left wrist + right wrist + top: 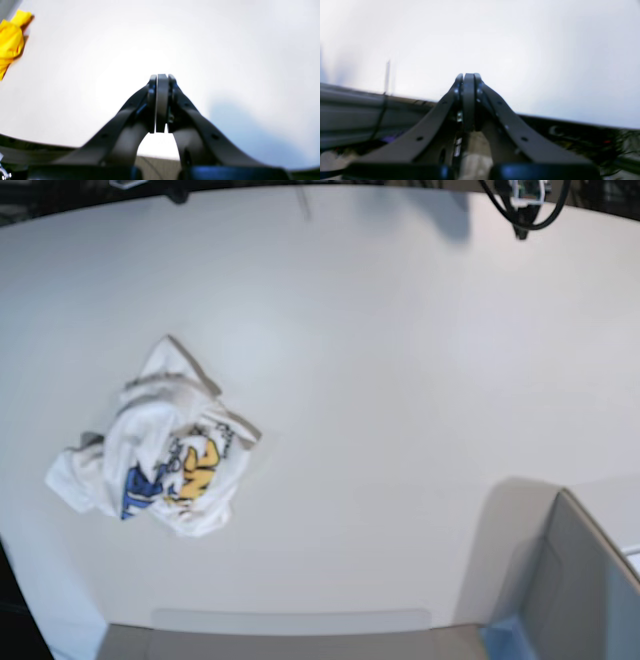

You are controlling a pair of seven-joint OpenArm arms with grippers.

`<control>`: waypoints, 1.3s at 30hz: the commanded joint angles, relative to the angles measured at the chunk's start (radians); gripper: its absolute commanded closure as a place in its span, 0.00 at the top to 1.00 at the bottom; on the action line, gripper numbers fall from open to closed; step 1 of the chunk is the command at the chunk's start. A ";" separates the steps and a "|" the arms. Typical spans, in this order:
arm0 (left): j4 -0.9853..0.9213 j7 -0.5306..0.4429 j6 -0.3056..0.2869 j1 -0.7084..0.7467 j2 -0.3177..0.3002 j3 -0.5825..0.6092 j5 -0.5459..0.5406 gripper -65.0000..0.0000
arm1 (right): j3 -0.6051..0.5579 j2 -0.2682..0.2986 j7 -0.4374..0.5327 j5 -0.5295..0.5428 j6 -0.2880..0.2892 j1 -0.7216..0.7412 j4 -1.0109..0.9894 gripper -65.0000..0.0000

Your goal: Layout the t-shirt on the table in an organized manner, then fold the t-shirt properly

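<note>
Base view, left of centre: the t-shirt (160,445) lies crumpled in a heap on the tabletop (380,360), blue and yellow print facing up. Lower right corner of that frame: a grey box (570,590) with a blue corner.

Left wrist view: a yellow object (10,40) sits at the upper left edge, blurred; the left gripper (162,77) at centre has jaws pressed together, holding nothing.

Right wrist view: the right gripper (468,76) at centre, jaws together, nothing held, white tabletop beyond.
</note>
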 commanded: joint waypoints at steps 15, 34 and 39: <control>0.023 0.164 -0.001 -0.395 -0.006 0.329 0.008 0.25 | 0.216 0.108 -0.300 0.396 0.009 0.318 0.016 0.23; 0.020 0.686 -0.001 -0.849 -0.003 0.349 0.008 0.33 | 0.345 0.033 -1.240 0.486 0.009 1.186 -0.270 0.32; 0.018 0.687 -0.001 -0.846 -0.003 0.349 0.008 0.33 | 0.337 -0.010 -1.240 0.423 0.012 1.226 -0.342 0.33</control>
